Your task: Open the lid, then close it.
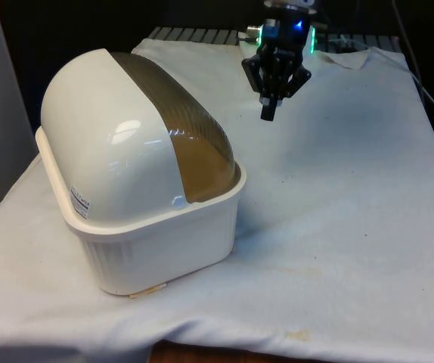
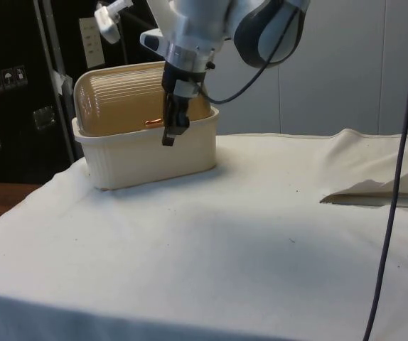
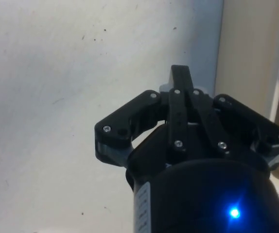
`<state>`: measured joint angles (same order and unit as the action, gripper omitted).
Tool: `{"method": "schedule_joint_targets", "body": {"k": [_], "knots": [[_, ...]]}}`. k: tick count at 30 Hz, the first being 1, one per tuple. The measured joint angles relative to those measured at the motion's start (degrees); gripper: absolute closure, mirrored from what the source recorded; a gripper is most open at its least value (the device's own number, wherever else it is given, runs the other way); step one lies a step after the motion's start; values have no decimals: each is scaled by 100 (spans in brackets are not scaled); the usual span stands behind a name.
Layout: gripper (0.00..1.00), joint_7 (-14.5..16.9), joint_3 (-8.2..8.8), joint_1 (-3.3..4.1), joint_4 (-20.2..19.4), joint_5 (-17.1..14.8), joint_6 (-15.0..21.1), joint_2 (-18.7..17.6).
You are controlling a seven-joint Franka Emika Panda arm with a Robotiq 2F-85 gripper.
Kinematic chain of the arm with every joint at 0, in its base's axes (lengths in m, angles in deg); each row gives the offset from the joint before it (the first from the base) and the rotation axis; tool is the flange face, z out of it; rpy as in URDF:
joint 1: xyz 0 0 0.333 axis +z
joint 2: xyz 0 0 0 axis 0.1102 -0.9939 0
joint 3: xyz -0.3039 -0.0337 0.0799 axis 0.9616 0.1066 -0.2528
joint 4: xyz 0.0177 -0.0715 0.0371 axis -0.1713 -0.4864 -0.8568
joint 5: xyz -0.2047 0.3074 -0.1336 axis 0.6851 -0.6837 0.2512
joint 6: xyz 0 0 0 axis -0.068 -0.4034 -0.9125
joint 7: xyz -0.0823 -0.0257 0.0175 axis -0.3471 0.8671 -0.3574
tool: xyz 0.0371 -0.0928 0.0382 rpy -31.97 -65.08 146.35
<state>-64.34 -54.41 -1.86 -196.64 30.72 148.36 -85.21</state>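
At the box's (image 1: 156,242) two o'clock, above the cloth (image 1: 338,227), hangs the gripper (image 1: 269,113), clenched on nothing. Its brown lid (image 1: 179,128) looks light, rigid, slick; I'd push its lower lip (image 2: 154,122).

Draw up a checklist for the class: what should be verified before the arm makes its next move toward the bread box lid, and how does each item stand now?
1. Lid down on the bread box: ok, the tinted roll-top sits closed over the base.
2. Gripper free of any load: ok, fingers pressed together, holding nothing.
3. Gripper clear of the box: ok, it hangs above the cloth beside the box, not touching it.
4. Handle on the lid located: cannot tell; the side view shows a small copper-coloured strip at the lid's lower edge.
5. Fingers ready to grasp: not ok, they are shut.
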Motion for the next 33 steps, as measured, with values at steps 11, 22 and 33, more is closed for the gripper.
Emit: {"method": "schedule_joint_targets", "body": {"k": [11, 22, 33], "knots": [[100, 0, 52, 0, 23, 498, -52, 17], [100, -6, 40, 11, 11, 584, -57, 23], [100, 29, -23, 46, 258, 647, -390, -86]]}}
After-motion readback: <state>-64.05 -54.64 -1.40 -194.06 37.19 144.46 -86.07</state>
